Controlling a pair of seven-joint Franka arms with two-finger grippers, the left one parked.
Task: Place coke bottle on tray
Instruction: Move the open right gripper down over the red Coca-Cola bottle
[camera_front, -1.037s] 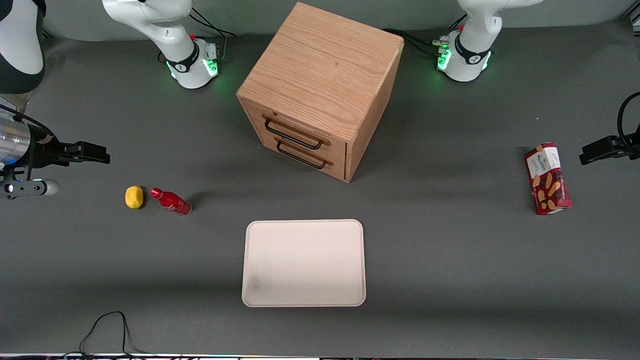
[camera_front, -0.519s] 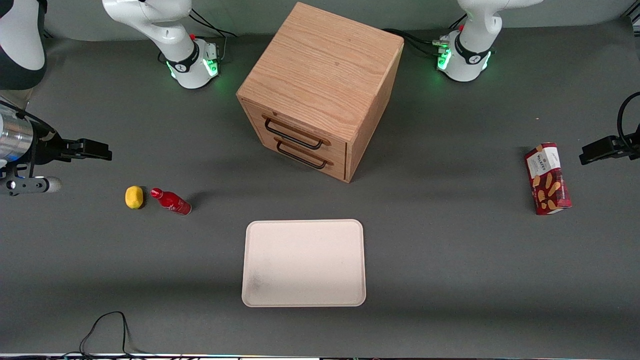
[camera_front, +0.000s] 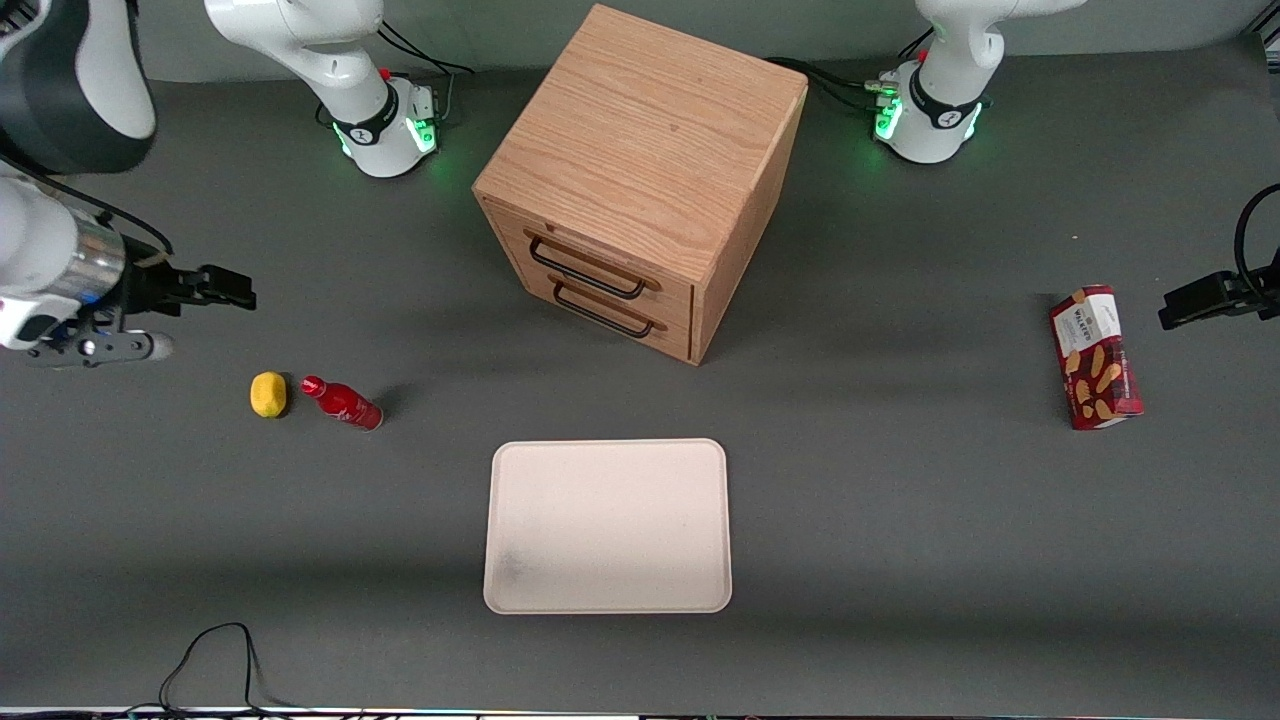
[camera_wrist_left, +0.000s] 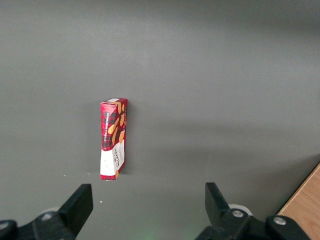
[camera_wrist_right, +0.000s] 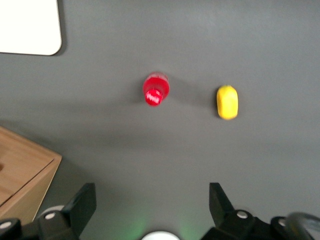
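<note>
Approach step: pincer (camera_front: 235, 288) spread wide, empty, hovering above table (camera_front: 900, 520), well apart from bottle (camera_front: 342, 402) standing beside lemon (camera_front: 268, 394). Tray (camera_front: 607, 525) bare. Next: descend over bottle, close on neck.

"walkers" on snack box (camera_front: 1094, 357), barely legible

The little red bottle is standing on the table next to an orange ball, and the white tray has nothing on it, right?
Almost. The thing beside the coke bottle is yellow, not orange: a small lemon, as the front view shows. The rest holds: the bottle stands on the table, and the tray has nothing on it. The gripper hangs open above the table, nearer to the front camera than the bottle.
</note>
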